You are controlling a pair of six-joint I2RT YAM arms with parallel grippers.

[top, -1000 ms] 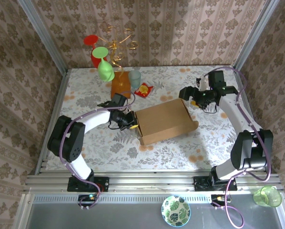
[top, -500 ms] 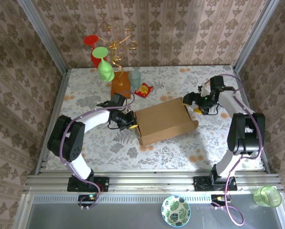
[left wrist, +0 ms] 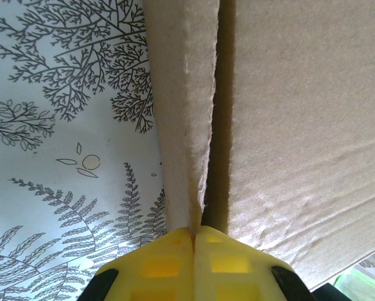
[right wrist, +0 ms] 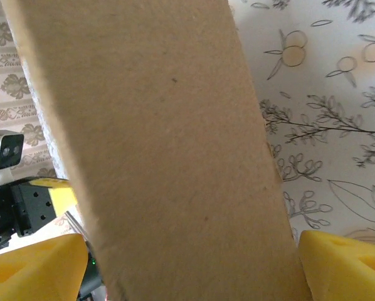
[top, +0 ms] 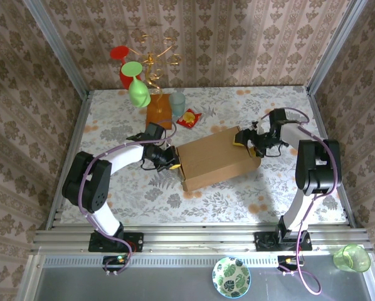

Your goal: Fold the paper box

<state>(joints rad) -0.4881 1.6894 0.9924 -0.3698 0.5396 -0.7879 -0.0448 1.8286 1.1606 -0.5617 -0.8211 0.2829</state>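
The paper box (top: 216, 158), plain brown cardboard, lies as a shallow folded form mid-table. My left gripper (top: 170, 160) is at its left end. In the left wrist view the yellow fingers (left wrist: 156, 266) are pressed together with the thin edge of a box flap (left wrist: 184, 94) running into their seam. My right gripper (top: 247, 141) is at the box's far right corner. In the right wrist view its yellow fingers (right wrist: 344, 260) stand wide apart on either side of a broad cardboard panel (right wrist: 169, 144), open around it.
At the back left stands a gold wire stand (top: 151, 63) with a red and a green glass, on an orange-brown wooden block (top: 158, 111). A clear cup (top: 177, 102) and a snack packet (top: 189, 118) lie beside it. Walls close in on three sides.
My right gripper has swung in from the back right to the box's right end and now straddles a panel. The left gripper and the box have stayed put.
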